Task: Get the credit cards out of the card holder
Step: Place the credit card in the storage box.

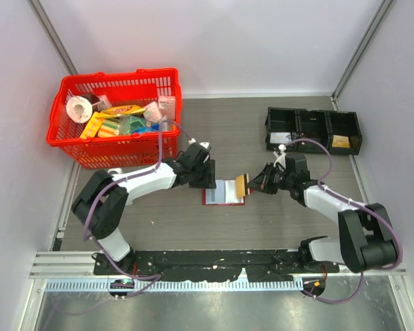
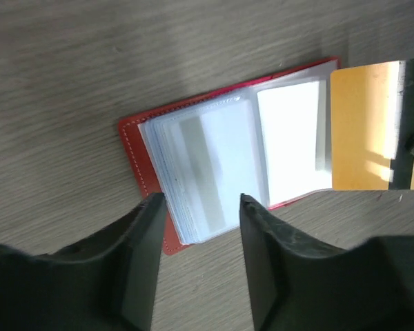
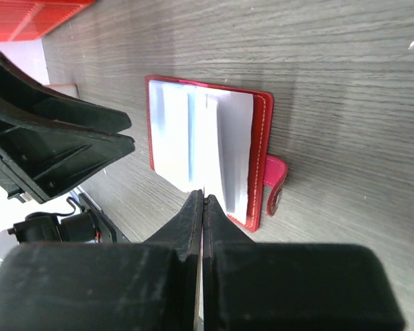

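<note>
While your right gripper [image 3: 201, 196] clamps the tan rectangular card [image 2: 364, 127] at the right edge of the small red folding card holder [image 3: 261, 131] on the grey table [image 1: 297, 214], your left gripper [image 2: 200, 203] holds its fingers apart over the clear sleeves [image 2: 214, 165]. Unpinned, the holder could drag along; whether the card is free of its pocket is unclear.

Right gripper [image 3: 202, 201], jaws together, perhaps pinches a card [image 3: 203, 192] above open card holder [image 3: 262, 138].

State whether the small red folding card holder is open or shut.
Open. The red card holder lies spread flat, pale inner pockets exposed, its red snap tab unfastened.
</note>
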